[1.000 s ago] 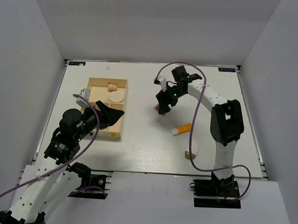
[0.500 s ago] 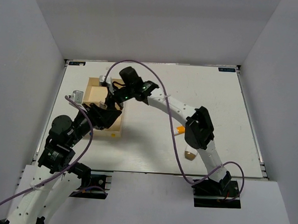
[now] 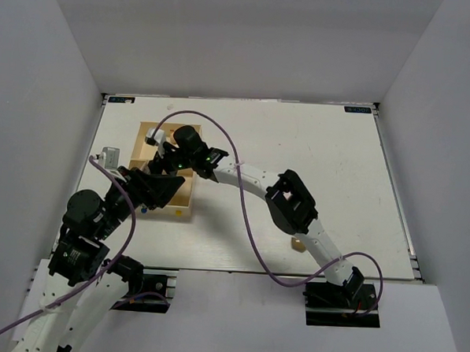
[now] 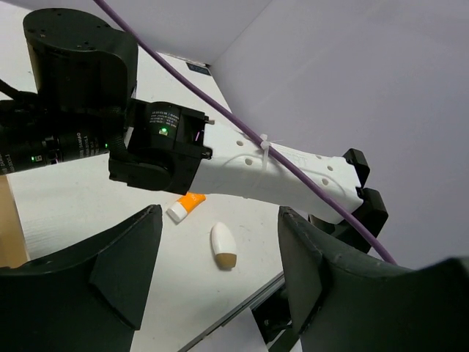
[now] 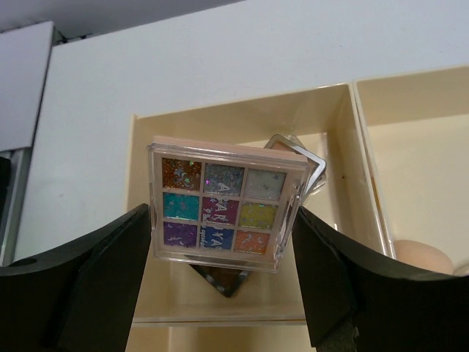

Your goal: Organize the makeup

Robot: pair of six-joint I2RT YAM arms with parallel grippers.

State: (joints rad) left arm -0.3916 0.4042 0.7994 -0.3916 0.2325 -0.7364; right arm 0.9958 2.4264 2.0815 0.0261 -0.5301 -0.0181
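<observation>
Over the pale wooden box [image 5: 344, 139], my right gripper [image 5: 222, 218] is shut on the square multicolour palette [image 5: 220, 209], which sits face-up across both fingers. A brown palette [image 5: 229, 277] lies in the compartment directly beneath it, and a peach sponge [image 5: 421, 257] rests in the compartment to the right. My left gripper [image 4: 218, 220] stands open and empty. Through its gap I see the orange white-capped tube [image 4: 185, 206] and the white-tan egg shape [image 4: 223, 246] on the table. From above, both grippers [image 3: 151, 189] [image 3: 163, 163] crowd the box [image 3: 183, 197].
The right arm [image 3: 254, 185] stretches across the table's middle toward the box and covers the tube in the top view. The white-tan egg [image 3: 298, 244] lies near the table's front edge by the right arm's base. A purple cable [image 3: 221, 132] loops over the box.
The right arm swung left from mid-table to above the box, carrying the multicolour palette. The left arm drew back toward its base a little, its gripper still open.
</observation>
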